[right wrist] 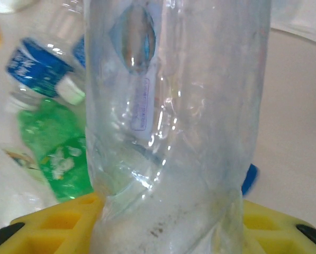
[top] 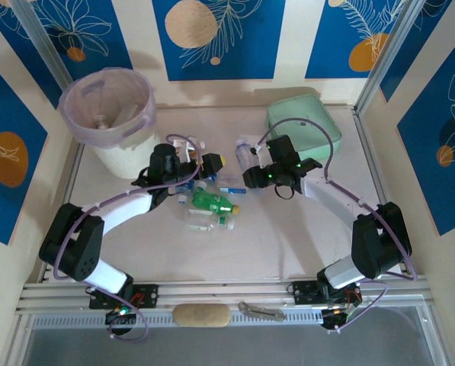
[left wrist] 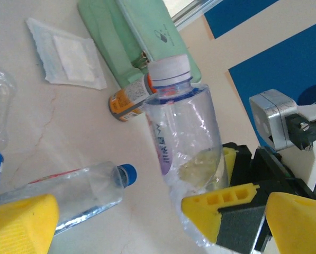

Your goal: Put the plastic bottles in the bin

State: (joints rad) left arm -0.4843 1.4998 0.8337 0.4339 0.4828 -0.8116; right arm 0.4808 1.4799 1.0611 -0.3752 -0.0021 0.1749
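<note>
Clear bottle (right wrist: 173,106), clamped in right claw (right wrist: 171,225)

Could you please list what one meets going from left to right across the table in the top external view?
Left to right: bin → left end effector, open → clear bottle gripped by the right end effector → mint case.

A: The bin (top: 73,114)?
B: White, with a pinkish-lilac liner.
A: And the bottles?
B: A green bottle (top: 210,201); a clear bottle (left wrist: 187,132) with a white cap and purple lettering.
A: Far right?
B: A mint-green case (top: 299,122) and an orange jar (left wrist: 127,101). The walls (top: 212,38) are cream, with blue panels, white leaf outlines and orange discs.
</note>
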